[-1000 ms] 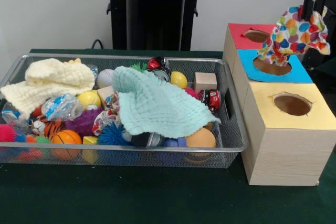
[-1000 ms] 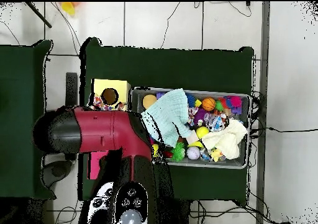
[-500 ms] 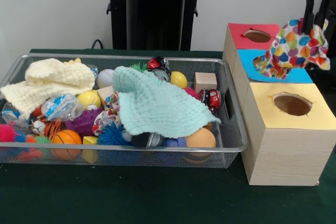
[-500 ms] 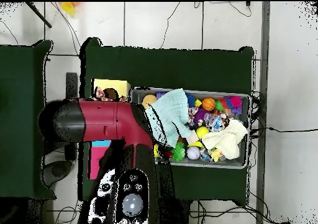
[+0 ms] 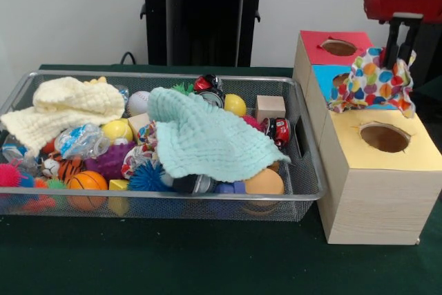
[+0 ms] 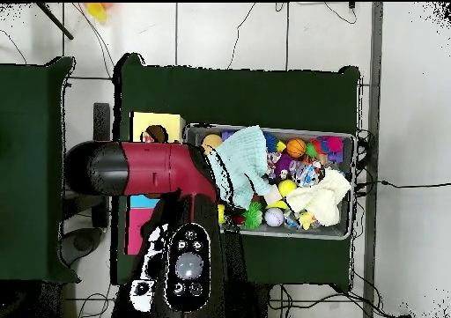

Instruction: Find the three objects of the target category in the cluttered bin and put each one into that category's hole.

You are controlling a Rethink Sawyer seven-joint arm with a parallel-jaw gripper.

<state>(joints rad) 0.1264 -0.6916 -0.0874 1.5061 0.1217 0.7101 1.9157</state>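
Observation:
My gripper [image 5: 398, 52] hangs at the right, shut on a cloth with coloured spots [image 5: 373, 81]. The cloth dangles over the seam between the blue box [image 5: 322, 74] and the yellow box [image 5: 414, 151], hiding most of the blue box's hole. The yellow box's hole [image 5: 385, 137] lies just below the cloth's hem. Behind stands the red box [image 5: 314, 45] with its open hole. In the wire bin [image 5: 173, 198] a mint cloth [image 5: 204, 139] covers the middle and a cream cloth [image 5: 65, 105] lies at the left. From overhead the red arm [image 6: 150, 167] hides the gripper.
The bin also holds balls, spiky toys, a wooden block [image 5: 269, 107], a crushed drink can and a crumpled plastic bottle [image 5: 81, 139]. A black stand [image 5: 200, 18] rises behind the bin. In the overhead view parts of all three boxes show past the arm.
The gripper has carried the spotted cloth down and toward the yellow box. The bin's contents have not moved.

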